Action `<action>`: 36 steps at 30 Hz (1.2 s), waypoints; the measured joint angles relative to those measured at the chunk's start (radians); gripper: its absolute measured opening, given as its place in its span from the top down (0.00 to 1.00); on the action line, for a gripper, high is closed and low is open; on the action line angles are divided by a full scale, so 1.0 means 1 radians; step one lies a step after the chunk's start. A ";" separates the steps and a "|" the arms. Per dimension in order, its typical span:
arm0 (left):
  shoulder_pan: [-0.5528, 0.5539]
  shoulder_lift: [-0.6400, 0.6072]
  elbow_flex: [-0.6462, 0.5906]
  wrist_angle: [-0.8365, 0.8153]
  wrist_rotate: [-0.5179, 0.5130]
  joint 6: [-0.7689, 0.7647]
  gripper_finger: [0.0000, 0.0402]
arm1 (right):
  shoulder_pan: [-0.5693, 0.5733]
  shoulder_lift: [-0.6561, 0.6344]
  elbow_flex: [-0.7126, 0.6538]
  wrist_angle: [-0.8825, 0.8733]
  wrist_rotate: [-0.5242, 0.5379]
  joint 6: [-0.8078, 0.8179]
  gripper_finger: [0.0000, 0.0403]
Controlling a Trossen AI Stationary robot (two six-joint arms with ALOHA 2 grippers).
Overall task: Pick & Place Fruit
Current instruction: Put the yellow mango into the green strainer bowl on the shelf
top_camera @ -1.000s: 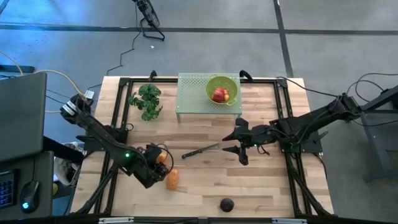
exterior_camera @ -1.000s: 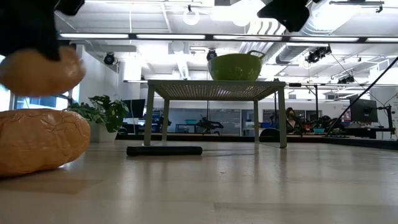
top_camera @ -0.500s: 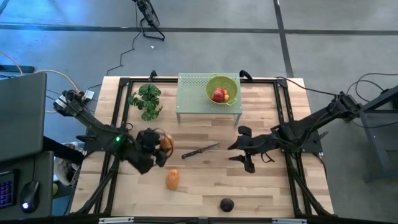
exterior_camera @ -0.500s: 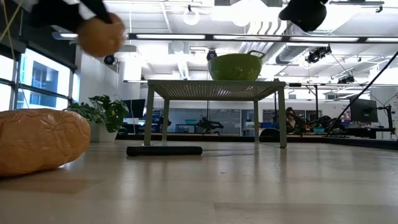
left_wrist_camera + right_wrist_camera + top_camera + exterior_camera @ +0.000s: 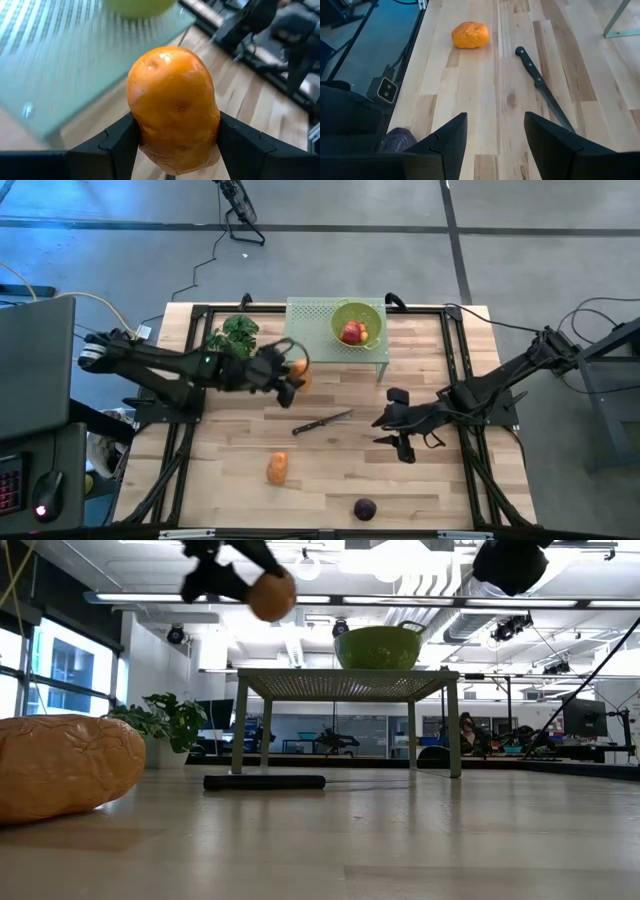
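Note:
My left gripper [image 5: 290, 372] is shut on an orange oblong fruit [image 5: 299, 370], high over the table beside the near left corner of the green perforated stand [image 5: 320, 340]. A green bowl [image 5: 357, 320] stands on that stand and holds a red apple-like fruit [image 5: 352, 332]. The second orange piece [image 5: 278, 467] and the dark purple round fruit [image 5: 365, 508] lie on the wood near the near edge. My right gripper [image 5: 400, 432] hovers open right of the middle, touching nothing. My left gripper pinches the orange fruit [image 5: 173, 107] between its two fingers [image 5: 120, 145], which lie on its opposite sides [image 5: 212, 140]. The fingers come roughly level from the table's left. The fruit is lifted clear, well above the tabletop [image 5: 270, 595].
A slim dark knife [image 5: 322, 422] lies on the table's middle, between the two grippers. A leafy green bunch [image 5: 235, 340] sits left of the stand. Black frame rails [image 5: 455, 360] run along the table's sides. Bare wood [image 5: 330, 470] lies between the near fruit pieces.
My left gripper, shut on the orange fruit, has risen and swung from the near left part of the table toward the far edge and right, up to the stand. My right gripper has drifted a little toward the near edge.

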 joint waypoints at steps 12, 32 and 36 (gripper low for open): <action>0.204 0.000 0.000 0.362 0.177 0.301 0.44 | 0.004 0.000 0.000 -0.002 0.001 -0.001 0.53; 0.436 0.040 0.002 0.728 0.281 0.664 0.41 | -0.013 0.000 0.000 0.002 0.098 -0.006 0.53; 0.458 0.106 0.009 0.771 0.333 0.657 0.40 | -0.013 0.000 0.000 0.005 0.106 -0.005 0.53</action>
